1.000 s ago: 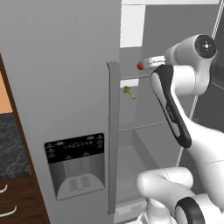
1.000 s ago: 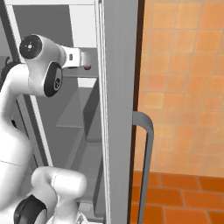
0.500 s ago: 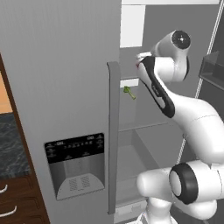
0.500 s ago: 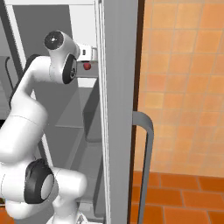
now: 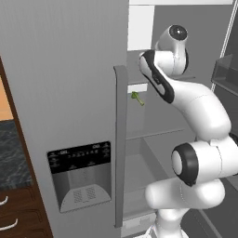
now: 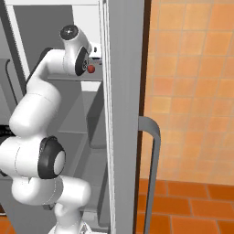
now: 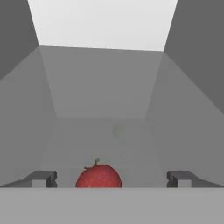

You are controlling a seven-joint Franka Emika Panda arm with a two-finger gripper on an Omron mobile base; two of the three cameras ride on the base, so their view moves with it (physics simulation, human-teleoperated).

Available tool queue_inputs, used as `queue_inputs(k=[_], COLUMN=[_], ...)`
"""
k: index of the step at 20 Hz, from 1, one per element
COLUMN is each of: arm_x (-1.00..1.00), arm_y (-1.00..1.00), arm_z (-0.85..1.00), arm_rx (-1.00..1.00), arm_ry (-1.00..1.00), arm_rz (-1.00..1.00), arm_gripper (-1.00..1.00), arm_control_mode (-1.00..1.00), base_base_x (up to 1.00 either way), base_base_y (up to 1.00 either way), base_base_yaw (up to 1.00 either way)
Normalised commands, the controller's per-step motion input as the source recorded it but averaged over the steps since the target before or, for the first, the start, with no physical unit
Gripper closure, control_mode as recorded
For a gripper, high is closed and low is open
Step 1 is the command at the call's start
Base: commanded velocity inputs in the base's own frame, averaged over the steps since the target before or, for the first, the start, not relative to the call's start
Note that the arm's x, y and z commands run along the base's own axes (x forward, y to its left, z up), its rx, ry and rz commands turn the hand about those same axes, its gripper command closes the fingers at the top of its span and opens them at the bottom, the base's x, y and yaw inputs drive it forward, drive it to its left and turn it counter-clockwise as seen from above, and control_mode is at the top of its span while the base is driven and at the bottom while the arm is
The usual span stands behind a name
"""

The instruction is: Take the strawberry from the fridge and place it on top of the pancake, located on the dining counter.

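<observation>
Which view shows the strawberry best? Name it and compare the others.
The hand view: the strawberry sits large though partly hidden on the fridge shelf, between the open gripper fingertips. The right base view shows just a small red dot beside the arm.

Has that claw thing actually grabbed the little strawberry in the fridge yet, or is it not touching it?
Apart. In the hand view the strawberry sits between the fingertips of the open gripper, with bare shelf showing on both sides of it.
</observation>
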Motion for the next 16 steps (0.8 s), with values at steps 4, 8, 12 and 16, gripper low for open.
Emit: queue_inputs(k=[4, 8, 12, 16], arm_x=[0.0, 0.02, 0.05, 0.2], arm_y=[0.13, 0.05, 0.0, 0.0], arm_z=[-0.18, -0.28, -0.16, -0.08], arm_rx=[0.0, 0.0, 0.0, 0.0], arm_ry=[0.0, 0.0, 0.0, 0.0], arm_rz=[0.0, -0.01, 0.0, 0.0], arm_gripper=[-1.0, -1.0, -1.0, -1.0], arm_control_mode=[-1.0, -1.0, -1.0, -1.0], base_base_x=[0.0, 0.0, 0.0, 0.0], base_base_y=[0.0, 0.0, 0.0, 0.0], base_base_yaw=[0.0, 0.0, 0.0, 0.0])
